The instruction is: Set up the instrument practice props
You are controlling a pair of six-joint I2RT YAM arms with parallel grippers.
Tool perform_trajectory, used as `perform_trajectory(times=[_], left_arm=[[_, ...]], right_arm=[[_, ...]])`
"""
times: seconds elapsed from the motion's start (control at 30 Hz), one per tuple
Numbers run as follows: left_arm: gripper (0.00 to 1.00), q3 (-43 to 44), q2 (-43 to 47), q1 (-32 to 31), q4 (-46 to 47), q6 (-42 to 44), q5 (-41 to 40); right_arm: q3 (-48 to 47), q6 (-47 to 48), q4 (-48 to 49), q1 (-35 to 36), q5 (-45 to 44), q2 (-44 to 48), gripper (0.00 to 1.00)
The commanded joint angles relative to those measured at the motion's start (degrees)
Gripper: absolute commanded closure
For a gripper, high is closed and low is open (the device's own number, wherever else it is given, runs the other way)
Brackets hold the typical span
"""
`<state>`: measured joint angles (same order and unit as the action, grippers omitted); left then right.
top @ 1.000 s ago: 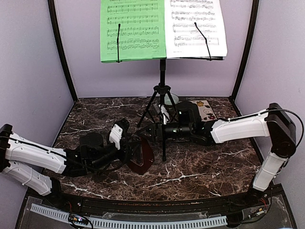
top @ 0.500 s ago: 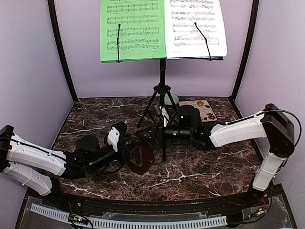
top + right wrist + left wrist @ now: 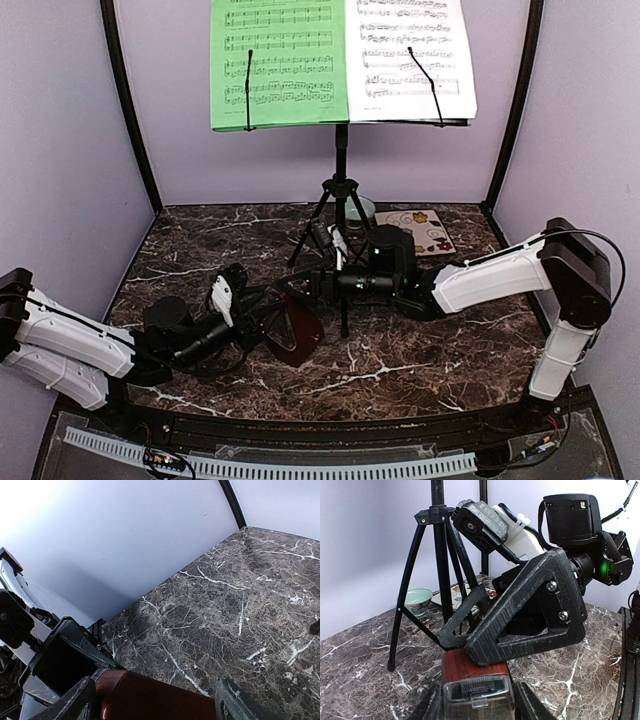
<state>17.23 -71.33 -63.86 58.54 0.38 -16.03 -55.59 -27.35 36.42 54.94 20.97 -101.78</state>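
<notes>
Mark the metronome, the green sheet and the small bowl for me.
metronome (image 3: 297,338), top external view, on its red-brown side face.
green sheet (image 3: 278,65), top external view, middle of the page.
small bowl (image 3: 417,601), left wrist view, on its outer wall.

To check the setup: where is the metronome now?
In the top view, the metronome is between the left tool and the right tool, just left of the music stand.
</notes>
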Motion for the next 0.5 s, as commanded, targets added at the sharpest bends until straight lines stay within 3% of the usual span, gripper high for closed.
perform_trajectory(times=[0.0, 0.13, 0.47], left_arm=[[0.81, -1.90, -0.06, -0.44, 4.57, -2.61, 1.54], [0.80, -2.33, -1.53, -0.48, 6.99, -2.06, 2.28], [0.80, -1.96, -1.13, -0.99, 3.44, 13.42, 1.88]], right_arm=[[4.02, 4.40, -19.17, -2.63, -9.80, -5.64, 0.19], [4.29, 4.68, -19.45, -2.64, -10.14, -5.55, 0.19], [4.76, 4.39, -19.49, -2.69, -10.84, -5.38, 0.19]])
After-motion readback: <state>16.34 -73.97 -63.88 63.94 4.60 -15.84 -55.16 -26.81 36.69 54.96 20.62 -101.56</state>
